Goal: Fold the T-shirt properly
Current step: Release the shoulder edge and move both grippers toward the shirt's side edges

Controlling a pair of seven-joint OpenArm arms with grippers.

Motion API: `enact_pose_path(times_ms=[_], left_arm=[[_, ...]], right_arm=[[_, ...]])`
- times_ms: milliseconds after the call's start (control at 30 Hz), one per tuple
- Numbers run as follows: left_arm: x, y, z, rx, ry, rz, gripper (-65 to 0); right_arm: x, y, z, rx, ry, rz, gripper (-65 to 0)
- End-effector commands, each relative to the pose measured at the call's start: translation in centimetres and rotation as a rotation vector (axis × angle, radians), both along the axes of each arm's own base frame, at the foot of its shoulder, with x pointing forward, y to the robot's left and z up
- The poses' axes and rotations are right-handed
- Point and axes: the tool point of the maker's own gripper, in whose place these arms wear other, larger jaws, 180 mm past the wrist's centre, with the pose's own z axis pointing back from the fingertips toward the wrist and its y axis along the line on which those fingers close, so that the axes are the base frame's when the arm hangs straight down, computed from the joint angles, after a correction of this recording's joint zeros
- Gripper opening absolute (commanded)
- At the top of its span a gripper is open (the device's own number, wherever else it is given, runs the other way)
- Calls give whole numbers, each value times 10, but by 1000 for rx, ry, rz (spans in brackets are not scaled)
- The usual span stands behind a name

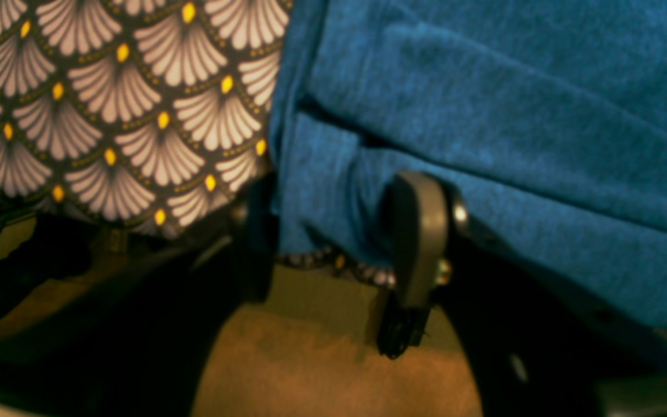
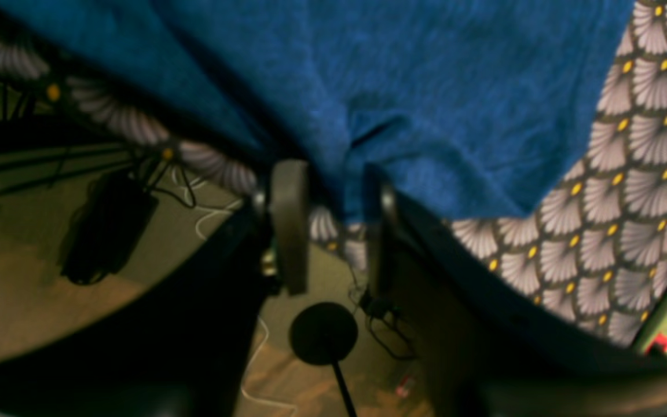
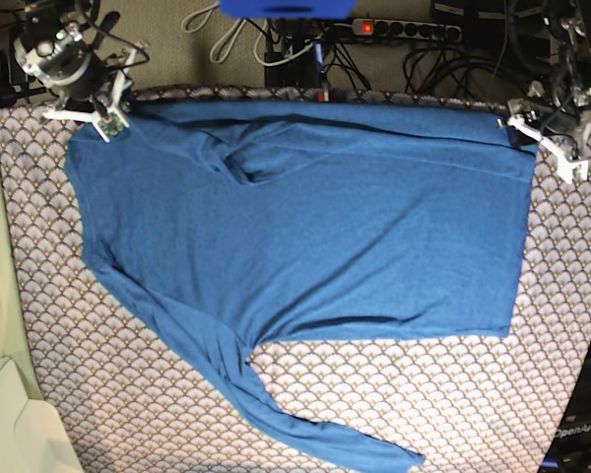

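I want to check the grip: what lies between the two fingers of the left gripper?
In the left wrist view, an edge of the T-shirt lies between the open fingers of the left gripper.

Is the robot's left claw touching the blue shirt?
Touching. In the left wrist view, the shirt edge hangs between the left gripper's parted fingers and lies against the grey finger.

scallop-patterned cloth (image 3: pixel 394 394), power strip (image 3: pixel 394 30), cables (image 3: pixel 443 64)
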Motion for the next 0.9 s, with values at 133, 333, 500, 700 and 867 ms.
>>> enact_pose_path(times_ms=[133,333,500,700,867], left_arm=[[12,4,20,36,-59,-20,-333],[21,-2,40,57,-113,-51,-333],[34,-1,47,62,-146,-48,-331],[70,-2,70,60,-247,-39,-330],[111,6,80,26,-314,5,-329]], right_arm=[[6,8,23,9,-64,34,-446],[17,-18,34,-34,-110,-21,-446],[44,-44,55,-79,-199,-84,-444],[81,-39,74,-57,-300,-91,-444],[132,-17,91,-23,-382,-50,-443]])
